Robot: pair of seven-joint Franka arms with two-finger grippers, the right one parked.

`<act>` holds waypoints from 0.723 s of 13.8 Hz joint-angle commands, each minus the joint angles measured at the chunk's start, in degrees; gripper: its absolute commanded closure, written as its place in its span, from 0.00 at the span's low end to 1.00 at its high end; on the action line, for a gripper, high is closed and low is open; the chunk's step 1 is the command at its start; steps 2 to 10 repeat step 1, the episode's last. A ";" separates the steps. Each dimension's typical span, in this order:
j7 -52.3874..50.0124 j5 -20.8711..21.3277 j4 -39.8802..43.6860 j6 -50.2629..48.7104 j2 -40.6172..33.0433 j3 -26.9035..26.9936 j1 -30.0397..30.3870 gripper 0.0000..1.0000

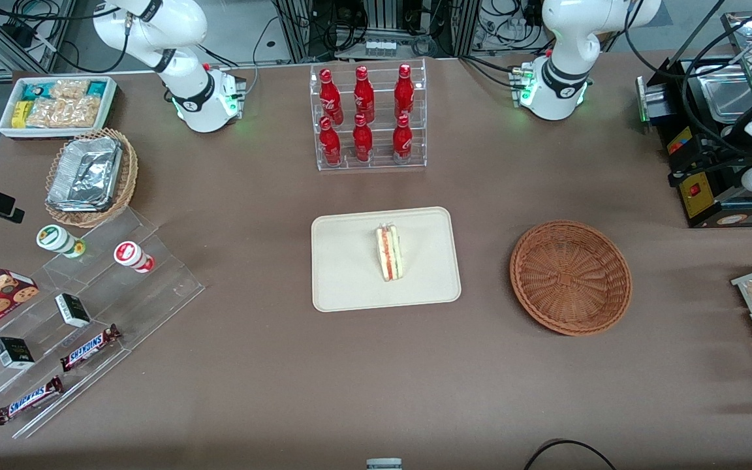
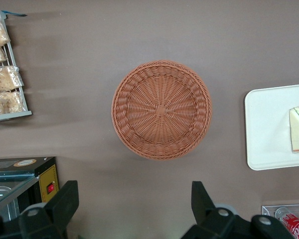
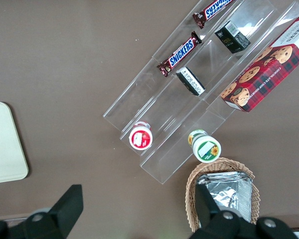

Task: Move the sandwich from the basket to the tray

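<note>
Tabletop (image 1: 271,391): brown. Tray (image 1: 350,287): cream, mid-tabletop. Basket (image 1: 570,277): reddish-brown wicker, beside tray toward working arm's end, holds nothing. Bottle rack (image 1: 369,117): six red bottles, script reading Coca-Cola, near edge farthest from front camera. Snickers bars (image 1: 89,348): two, on clear stepped stand toward parked arm's end. Sandwich (image 1: 389,252): on tray, long axis toward front camera, filling edge facing parked arm's end. Gripper (image 2: 132,209): high above tabletop beside basket, jaws spread wide, gripping nothing.

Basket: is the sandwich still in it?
No. The basket is empty under the open pincer; the sandwich lies on the tray.
</note>
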 commanded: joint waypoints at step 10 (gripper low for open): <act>0.62 0.20 1.10 0.04 0.66 -0.35 0.71 0.00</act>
